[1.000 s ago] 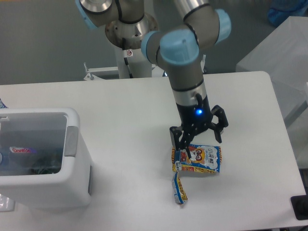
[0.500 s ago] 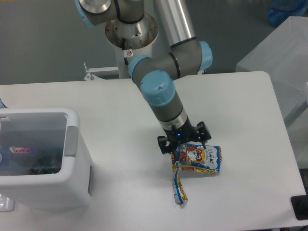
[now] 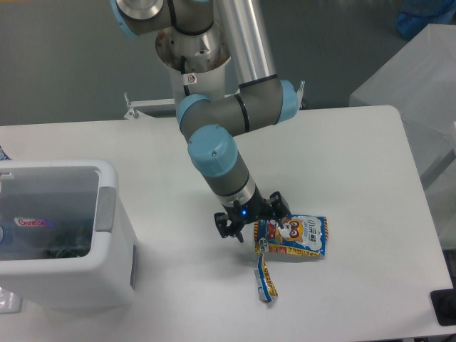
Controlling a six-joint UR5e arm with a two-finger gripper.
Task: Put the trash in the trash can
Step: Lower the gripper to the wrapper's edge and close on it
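A blue-and-yellow snack packet (image 3: 293, 236) with a cartoon animal lies flat on the white table. Just below its left end lies a thin torn wrapper strip (image 3: 266, 278). My gripper (image 3: 251, 220) hangs low over the table at the packet's left edge, open, with nothing between its fingers. One finger (image 3: 279, 207) reaches over the packet's top left corner, the other (image 3: 224, 229) stands to its left. The white trash can (image 3: 107, 271) stands at the left with a grey handle patch (image 3: 105, 209); some trash shows inside it.
The table's front edge runs close below the strip. A grey-white box (image 3: 420, 92) stands off the right side. The robot's base (image 3: 192, 64) rises behind the table's back edge.
The gripper has moved left and down, from above the packet to its left edge. The arm has swung and folded lower. Packet and strip have not moved.
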